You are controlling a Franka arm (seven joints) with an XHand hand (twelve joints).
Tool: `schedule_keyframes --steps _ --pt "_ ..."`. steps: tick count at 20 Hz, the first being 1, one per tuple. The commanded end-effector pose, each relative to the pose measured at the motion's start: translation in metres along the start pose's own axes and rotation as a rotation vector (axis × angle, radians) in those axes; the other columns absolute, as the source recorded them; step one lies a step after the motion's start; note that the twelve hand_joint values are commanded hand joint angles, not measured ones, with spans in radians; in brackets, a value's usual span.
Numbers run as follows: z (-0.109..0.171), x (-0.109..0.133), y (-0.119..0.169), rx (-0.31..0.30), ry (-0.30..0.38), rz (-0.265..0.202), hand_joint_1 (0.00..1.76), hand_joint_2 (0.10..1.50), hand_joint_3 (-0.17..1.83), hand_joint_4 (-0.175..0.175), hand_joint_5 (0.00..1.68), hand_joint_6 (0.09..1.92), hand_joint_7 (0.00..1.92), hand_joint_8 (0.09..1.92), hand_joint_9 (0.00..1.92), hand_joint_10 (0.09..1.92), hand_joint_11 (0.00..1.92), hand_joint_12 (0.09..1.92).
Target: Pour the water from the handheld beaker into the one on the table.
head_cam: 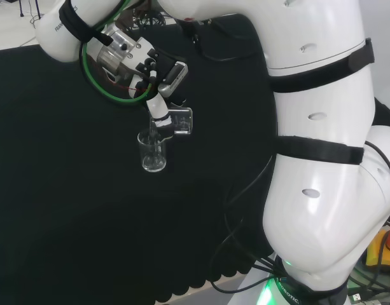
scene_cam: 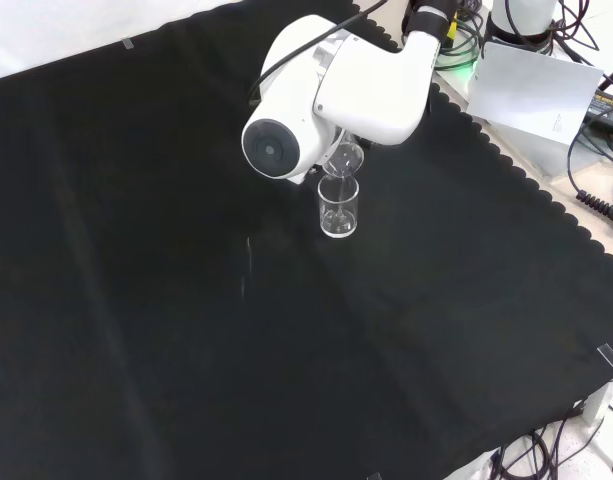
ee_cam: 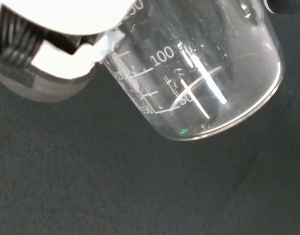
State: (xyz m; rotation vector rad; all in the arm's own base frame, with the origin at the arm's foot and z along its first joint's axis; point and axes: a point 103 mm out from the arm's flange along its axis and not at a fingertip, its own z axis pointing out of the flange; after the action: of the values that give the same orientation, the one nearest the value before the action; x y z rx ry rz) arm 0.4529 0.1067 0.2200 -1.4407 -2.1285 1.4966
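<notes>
- The black and white robot hand (head_cam: 158, 79) hangs over the middle of the black cloth-covered bench (head_cam: 67, 190), with its fingers curled round a small clear glass beaker with printed measuring marks (head_cam: 181, 121).
- In the head view that held beaker is tipped well over, almost on its side, its mouth end pointing left and down toward a second vessel.
- This second vessel, a clear glass beaker standing upright on the cloth (head_cam: 152, 152), sits directly under the lip of the tilted one; the two look to be touching or nearly so, though the glass is too clear to be sure.
- In the front view the standing beaker (scene_cam: 338, 208) is just below the arm's big white link with the round grey cap (scene_cam: 286, 140), and the tilted beaker (scene_cam: 344, 157) shows above it.
- In the wrist view the held beaker (ee_cam: 203, 73) is close and slanted, with a white part of the hand (ee_cam: 66, 14) beside it.
- Whether water remains in either beaker cannot be told.
</notes>
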Motion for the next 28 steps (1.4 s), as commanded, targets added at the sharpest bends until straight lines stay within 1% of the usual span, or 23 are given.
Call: schedule_keyframes --steps 1,12,21,22,28 --pt "-0.0026 0.0023 -0.0021 -0.001 -0.010 0.005 1.33 0.59 0.65 -0.175 1.46 0.27 1.54 0.20 1.81 0.09 1.48 0.55" --pt "-0.0073 0.0078 -0.0026 0.027 -0.056 0.021 1.33 0.59 0.66 -0.175 1.46 0.27 1.54 0.21 1.81 0.09 1.47 0.54" --pt "-0.0087 0.0087 -0.0032 0.036 -0.061 0.020 1.33 0.59 0.66 -0.175 1.47 0.27 1.54 0.21 1.81 0.09 1.47 0.54" --pt "-0.0057 0.0061 -0.0024 0.037 -0.057 0.016 1.33 0.59 0.66 -0.175 1.47 0.27 1.54 0.21 1.81 0.09 1.47 0.54" --pt "-0.0083 0.0100 -0.0038 0.053 -0.089 0.037 1.33 0.59 0.66 -0.175 1.47 0.27 1.54 0.21 1.81 0.09 1.47 0.54"
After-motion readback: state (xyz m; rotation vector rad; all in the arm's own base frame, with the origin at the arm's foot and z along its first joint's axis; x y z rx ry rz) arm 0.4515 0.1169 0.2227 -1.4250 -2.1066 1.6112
